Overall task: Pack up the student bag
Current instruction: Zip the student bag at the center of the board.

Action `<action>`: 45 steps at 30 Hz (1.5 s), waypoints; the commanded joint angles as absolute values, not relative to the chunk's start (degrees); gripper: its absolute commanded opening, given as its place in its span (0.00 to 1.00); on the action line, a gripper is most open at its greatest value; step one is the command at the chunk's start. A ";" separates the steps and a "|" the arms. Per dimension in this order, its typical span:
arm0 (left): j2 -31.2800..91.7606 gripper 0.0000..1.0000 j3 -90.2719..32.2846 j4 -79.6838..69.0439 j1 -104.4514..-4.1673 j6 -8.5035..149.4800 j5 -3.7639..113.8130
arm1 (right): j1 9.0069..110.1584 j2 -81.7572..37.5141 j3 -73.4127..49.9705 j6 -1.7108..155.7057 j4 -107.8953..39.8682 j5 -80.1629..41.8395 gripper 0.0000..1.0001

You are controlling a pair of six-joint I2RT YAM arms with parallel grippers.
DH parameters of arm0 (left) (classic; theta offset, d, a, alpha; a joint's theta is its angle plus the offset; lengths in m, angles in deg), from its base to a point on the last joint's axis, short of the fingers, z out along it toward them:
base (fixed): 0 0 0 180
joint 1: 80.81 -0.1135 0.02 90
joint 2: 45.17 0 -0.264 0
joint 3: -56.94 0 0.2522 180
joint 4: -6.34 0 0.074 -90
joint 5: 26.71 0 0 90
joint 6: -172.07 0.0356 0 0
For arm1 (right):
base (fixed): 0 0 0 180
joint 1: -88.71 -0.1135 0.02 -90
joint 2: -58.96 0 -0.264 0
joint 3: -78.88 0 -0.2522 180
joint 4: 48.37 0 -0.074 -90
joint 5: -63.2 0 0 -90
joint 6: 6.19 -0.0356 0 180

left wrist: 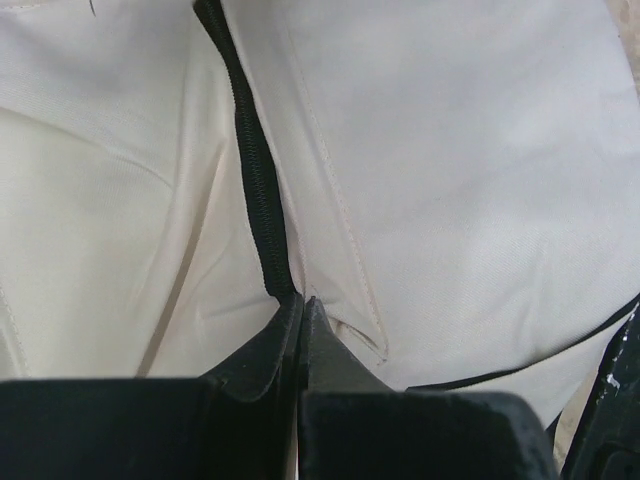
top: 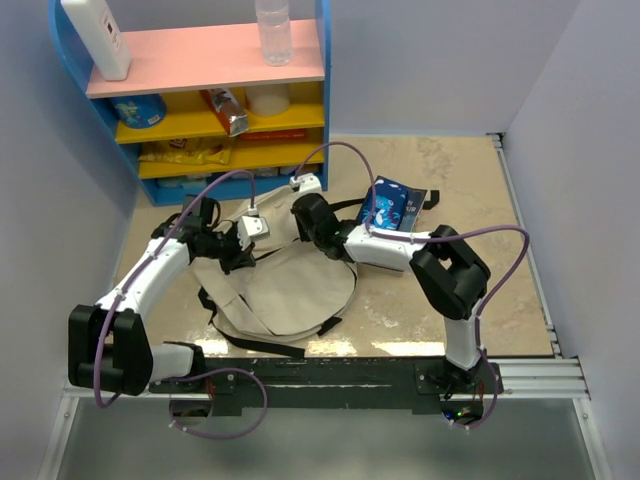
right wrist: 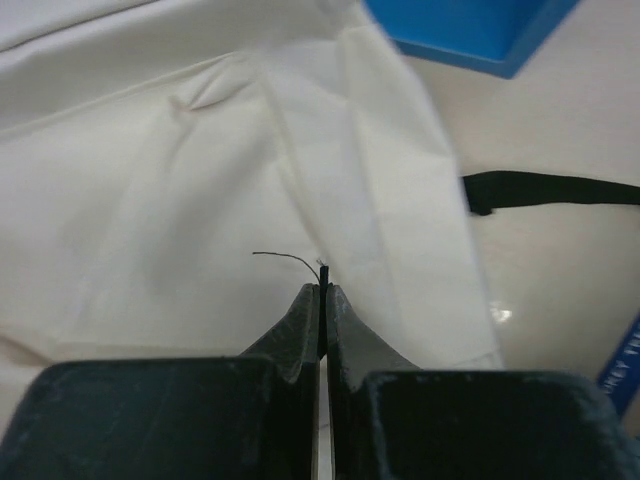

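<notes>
Both arms have white tubular links and bulky black joint housings. The left arm is at 9 o'clock in the overhead view and the right arm at 3 o'clock. Each wrist carries a white camera block. A purple cable arcs along each arm, with a slack loop at 7 o'clock. The black rail sits at 6 o'clock. The left gripper has matte black wedge fingers tapering to thin tips. The right gripper is identical, with lightly scuffed edges.

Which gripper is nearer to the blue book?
Right. The right gripper grips the thin black zipper pull, a little left of the book; the left gripper is farther left, shut at the zipper.
</notes>
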State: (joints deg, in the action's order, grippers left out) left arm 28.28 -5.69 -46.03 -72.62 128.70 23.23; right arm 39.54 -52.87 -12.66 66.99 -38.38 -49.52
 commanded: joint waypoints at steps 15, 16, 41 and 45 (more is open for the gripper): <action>26.82 0.00 -8.33 -51.28 -74.22 131.81 25.05 | 46.08 -55.13 -3.69 68.08 -34.78 -66.36 0.06; 26.90 0.00 -8.24 -50.76 -74.22 131.47 25.49 | 46.08 -54.60 -3.68 67.91 -33.48 -65.66 0.18; 42.80 0.53 -18.87 -32.65 -61.04 111.96 25.75 | 43.45 -22.53 -32.06 62.28 -36.54 -48.34 0.51; 46.15 0.53 -19.58 -28.52 -60.33 110.11 28.83 | 43.36 -19.71 -35.49 62.45 -36.36 -47.73 0.45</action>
